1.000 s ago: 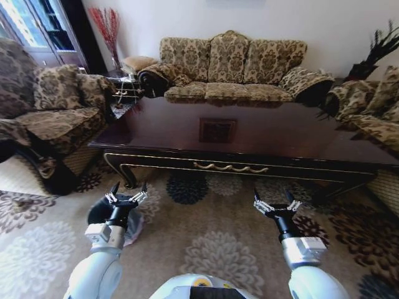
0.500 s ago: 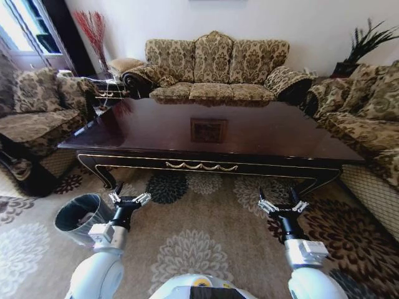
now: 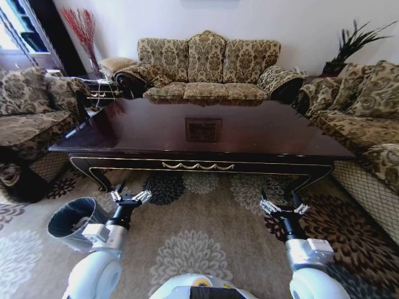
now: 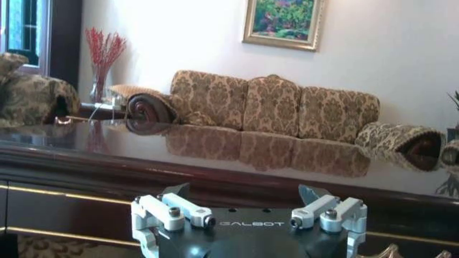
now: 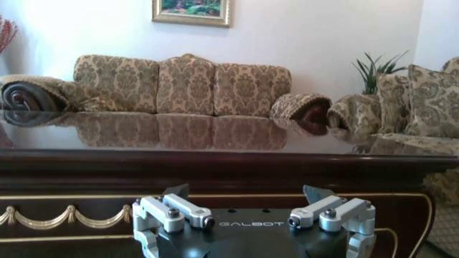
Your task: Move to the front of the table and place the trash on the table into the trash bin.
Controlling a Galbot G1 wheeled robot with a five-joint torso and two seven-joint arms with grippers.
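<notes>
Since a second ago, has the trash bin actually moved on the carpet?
Cannot tell. The trash bin sits further left of the table, but the whole view shifted, so the camera moved.

My head camera has swung round, so I now face the table point(image 3: 249, 134) nearly square on instead of at an angle. The bin point(image 3: 72, 218), half hidden behind my left arm a second ago, now shows clear of it on the carpet, just beside the left claw point(image 3: 130, 197).
</notes>
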